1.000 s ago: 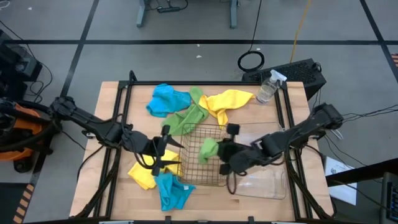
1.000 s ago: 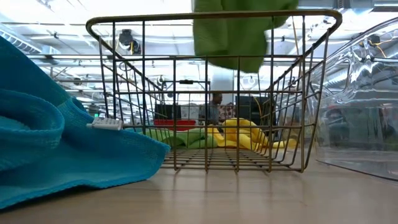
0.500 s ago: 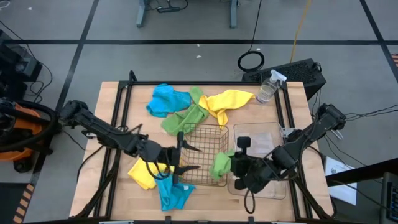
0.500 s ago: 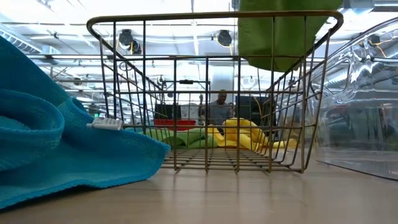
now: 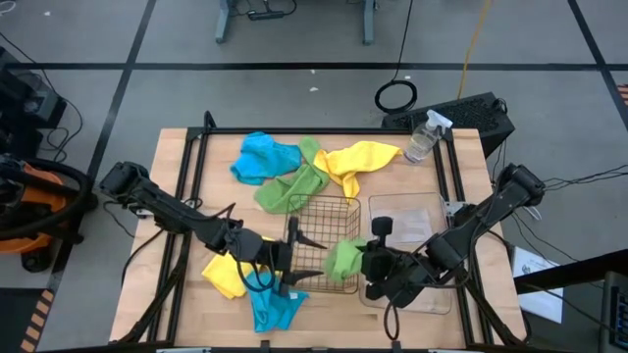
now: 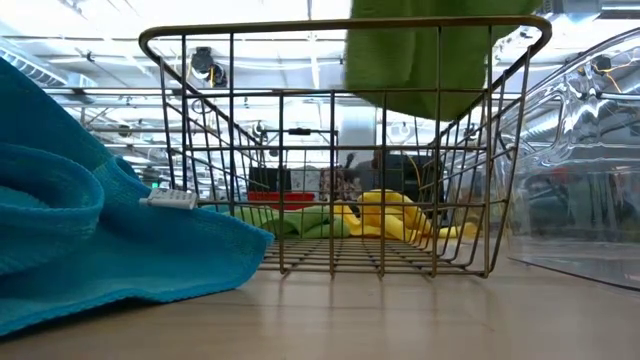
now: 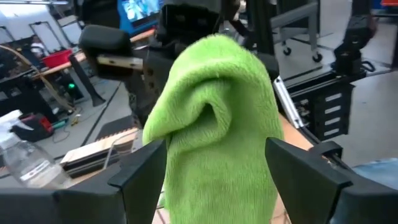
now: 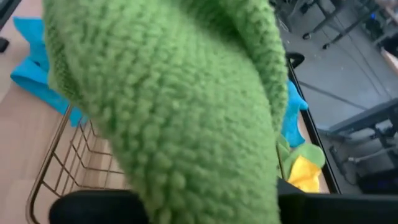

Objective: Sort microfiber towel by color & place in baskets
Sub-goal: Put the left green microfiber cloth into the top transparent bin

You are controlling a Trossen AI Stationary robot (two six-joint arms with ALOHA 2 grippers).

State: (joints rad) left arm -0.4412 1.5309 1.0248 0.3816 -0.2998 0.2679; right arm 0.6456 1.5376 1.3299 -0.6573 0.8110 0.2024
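Observation:
A green microfiber towel hangs from my right gripper over the near right part of the brownish wire basket. In the low view the towel shows at the basket's top rim, well above its floor. My left gripper is open and reaches over the basket from the left. In the left wrist view its fingers stand on either side of the towel. The towel fills the right wrist view. My right gripper is shut on the green towel's upper bunched part, coming at it from the table's right side. The towel itself hides the fingertips. It hangs slack below the hold, lifted clear of the table. My left gripper: whether its open fingers touch the towel, I cannot tell.
A clear plastic tub sits right of the basket. Blue, green and yellow towels lie at the far side. A yellow and a blue towel lie near left. A spray bottle stands far right.
My right gripper carried the green towel toward the table's near edge and right across the basket, then drifted slightly back left. My left gripper, staying open, moved right over the basket toward the towel.

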